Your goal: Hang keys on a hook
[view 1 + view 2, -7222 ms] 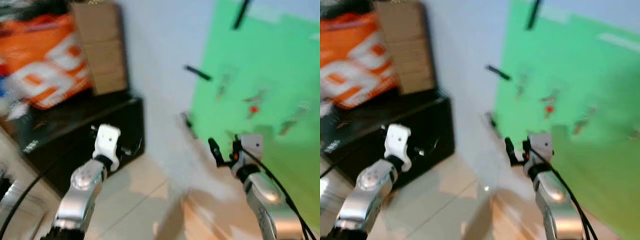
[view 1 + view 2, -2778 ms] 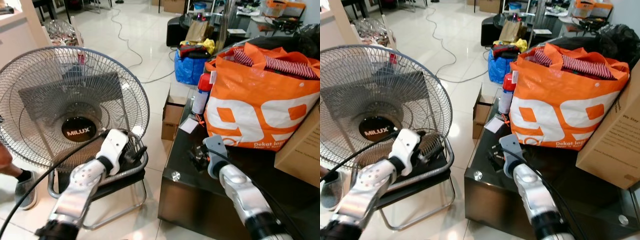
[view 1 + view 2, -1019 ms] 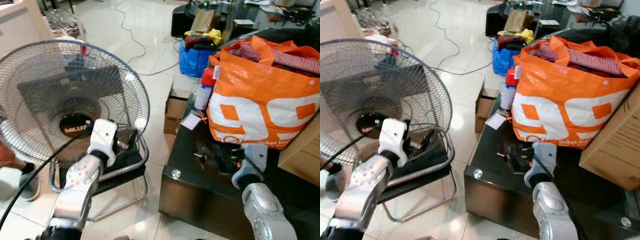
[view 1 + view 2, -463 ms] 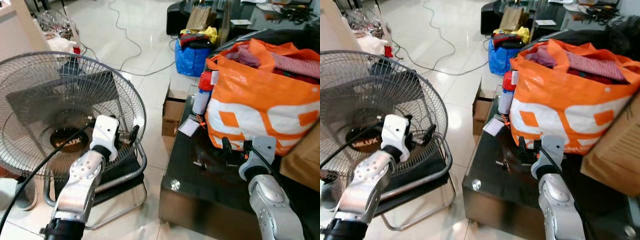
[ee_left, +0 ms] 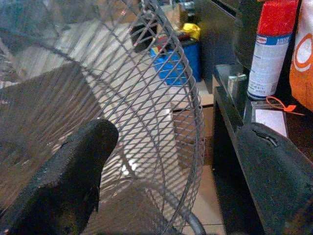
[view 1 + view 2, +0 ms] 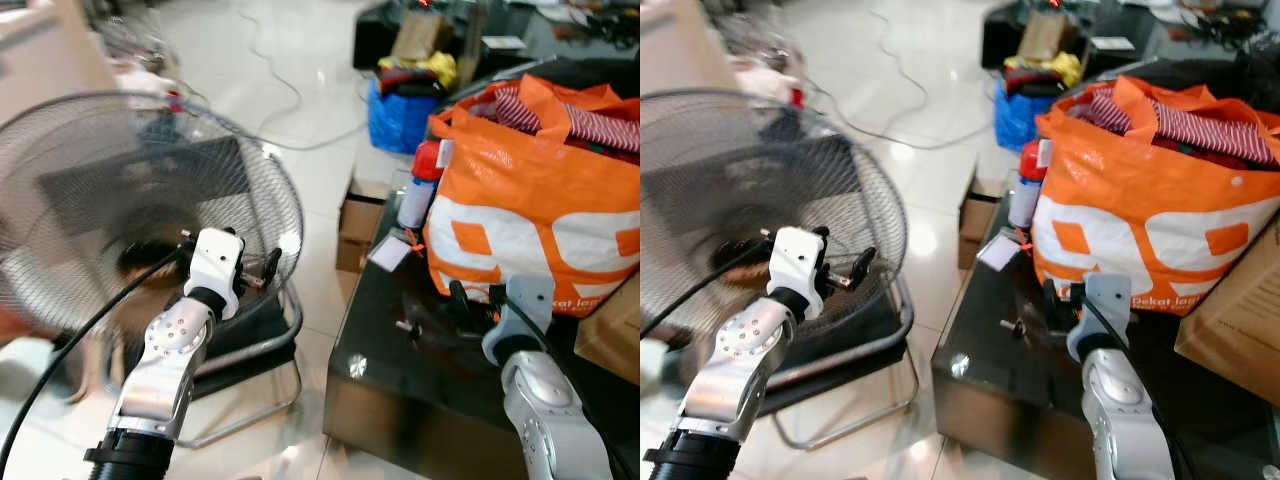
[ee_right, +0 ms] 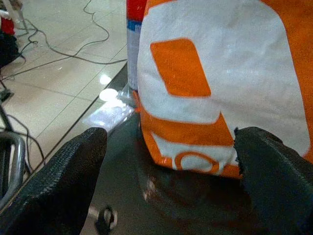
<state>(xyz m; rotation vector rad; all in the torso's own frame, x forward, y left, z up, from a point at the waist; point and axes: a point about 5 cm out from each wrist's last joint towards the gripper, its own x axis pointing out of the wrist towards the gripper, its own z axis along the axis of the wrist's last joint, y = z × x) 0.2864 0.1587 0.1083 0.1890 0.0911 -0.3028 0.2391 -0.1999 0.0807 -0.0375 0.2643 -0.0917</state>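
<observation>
Two grippers, jaws spread, empty: left gripper before one fan, right gripper above the black table beside one orange bag. Right wrist view adds a small metal piece, possibly keys.

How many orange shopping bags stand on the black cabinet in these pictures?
1. The orange bag stands on the black cabinet, behind the right gripper and beside a spray can. Others may be hidden.

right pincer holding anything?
No: in the right wrist view the right pincer is open, with bare dark tabletop between its black fingers.
</observation>
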